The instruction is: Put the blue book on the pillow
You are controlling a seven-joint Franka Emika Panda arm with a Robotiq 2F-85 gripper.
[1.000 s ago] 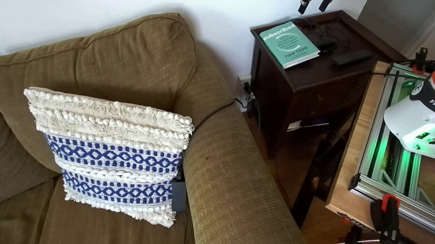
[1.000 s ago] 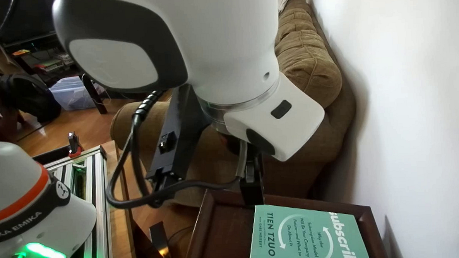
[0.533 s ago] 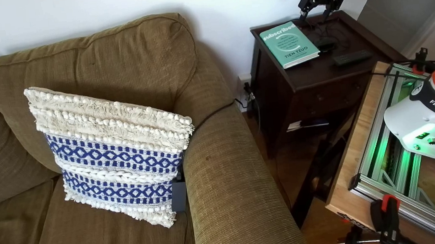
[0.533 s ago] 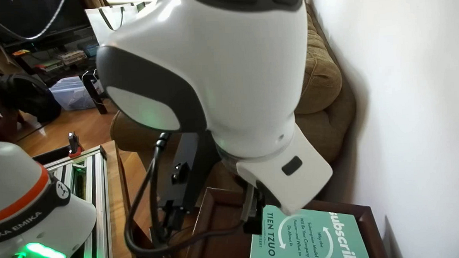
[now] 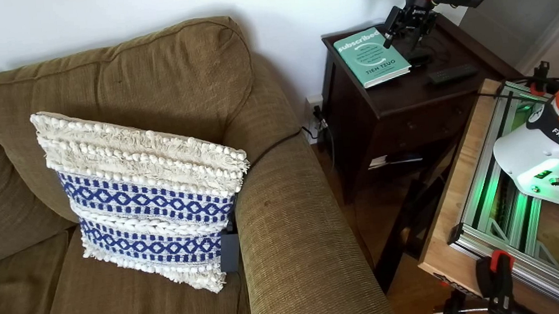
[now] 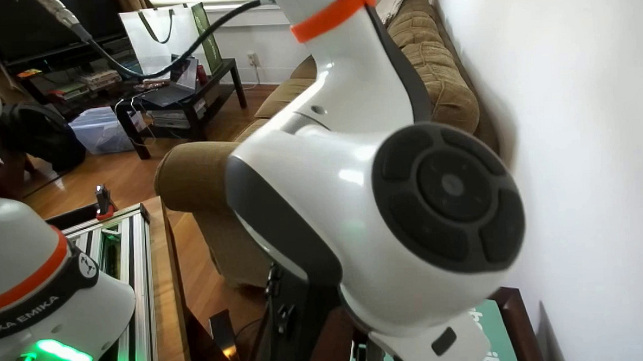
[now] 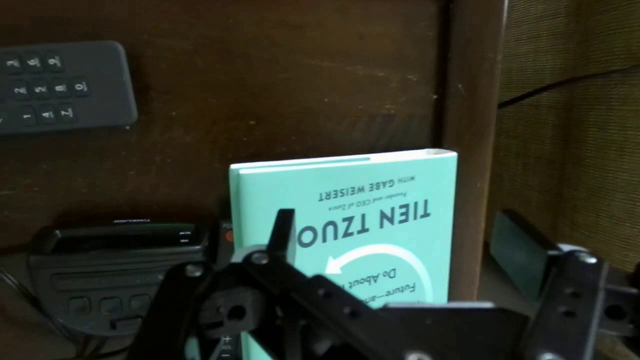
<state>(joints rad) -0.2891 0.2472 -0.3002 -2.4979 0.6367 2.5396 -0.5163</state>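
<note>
The blue book [image 5: 371,59], teal-green with white lettering, lies flat on the nightstand, cover up. In an exterior view the arm hides most of the book [image 6: 503,332]. The pillow [image 5: 145,200], cream with navy patterned bands, leans in the sofa corner. My gripper [image 5: 402,43] is open and empty above the nightstand, beside the book's right edge in that view. In the wrist view the gripper [image 7: 400,235] spreads over the book [image 7: 350,185]. One finger overlaps the cover near the side opposite its spine; the other is past the nightstand's edge. The pillow is out of the wrist view.
The dark nightstand [image 5: 395,100] has a raised rim [image 7: 472,125]. It also bears a remote [image 7: 65,90] and a black device with cables [image 7: 120,280]. The brown sofa arm [image 5: 294,215] stands between nightstand and pillow. A wall [image 6: 586,163] runs close behind.
My gripper has come down from above the nightstand to near the book, staying open. The arm has swung lower and now hides most of the book in an exterior view. Book and pillow have not moved.
</note>
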